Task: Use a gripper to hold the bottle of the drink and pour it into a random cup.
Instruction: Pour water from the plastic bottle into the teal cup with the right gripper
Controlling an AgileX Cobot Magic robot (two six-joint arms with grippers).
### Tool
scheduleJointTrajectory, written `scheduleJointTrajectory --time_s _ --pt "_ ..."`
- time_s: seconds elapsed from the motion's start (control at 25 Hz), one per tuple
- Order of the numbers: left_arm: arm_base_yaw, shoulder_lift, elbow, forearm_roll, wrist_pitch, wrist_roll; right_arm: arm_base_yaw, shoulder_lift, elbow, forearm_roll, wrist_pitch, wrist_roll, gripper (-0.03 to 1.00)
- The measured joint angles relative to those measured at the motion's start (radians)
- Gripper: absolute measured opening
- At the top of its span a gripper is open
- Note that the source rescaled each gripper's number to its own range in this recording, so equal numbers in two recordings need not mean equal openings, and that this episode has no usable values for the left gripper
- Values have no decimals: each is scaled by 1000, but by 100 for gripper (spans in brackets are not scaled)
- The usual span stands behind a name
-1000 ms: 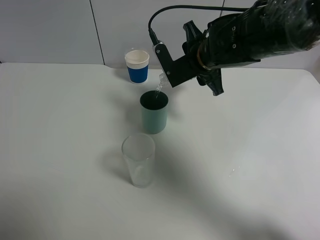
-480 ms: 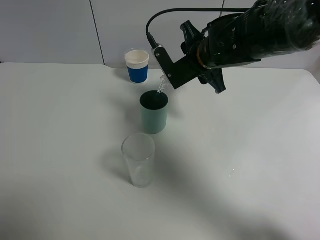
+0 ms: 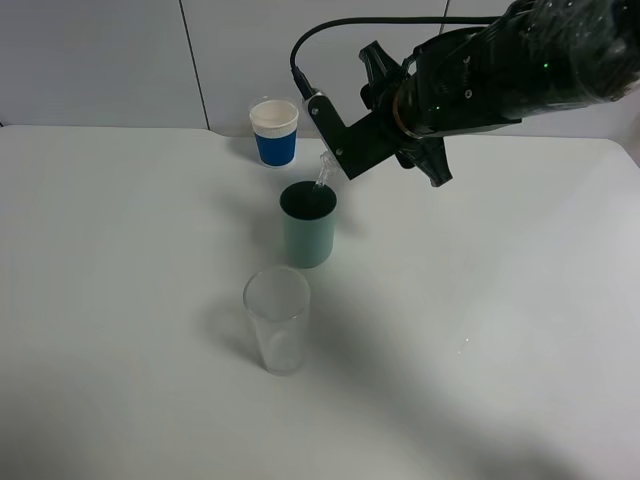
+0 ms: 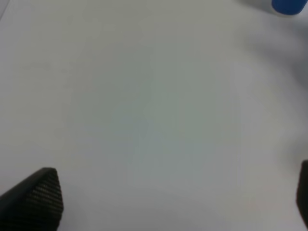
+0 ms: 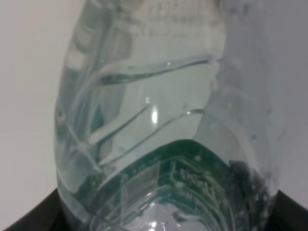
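My right gripper reaches in from the upper right and is shut on the bottle of the drink, tipped mouth-down. Only the bottle's clear neck shows past the black jaws, right above the rim of the teal-green cup. In the right wrist view the bottle fills the frame, clear and ribbed with a dark green label, and a black finger shows at its side. My left gripper hangs open over bare table, one fingertip near each edge of its view.
A clear glass tumbler stands in front of the teal cup. A blue-and-white paper cup stands behind it near the wall, and its blue edge shows in the left wrist view. The white table extends on both sides.
My right wrist has turned slightly, shifting the bottle's neck a little over the teal cup. The cups have not moved.
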Motion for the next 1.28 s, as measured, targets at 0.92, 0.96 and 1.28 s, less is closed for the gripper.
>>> scheduleJointTrajectory --time_s 0.92,0.96,1.28 --pt "0 0 0 -1 0 0 10 0 -2 -1 -16 -3 0" --pt "0 0 0 -1 0 0 10 0 -2 -1 -16 -3 0" --pt "0 0 0 -1 0 0 20 0 -2 -3 -16 -10 0"
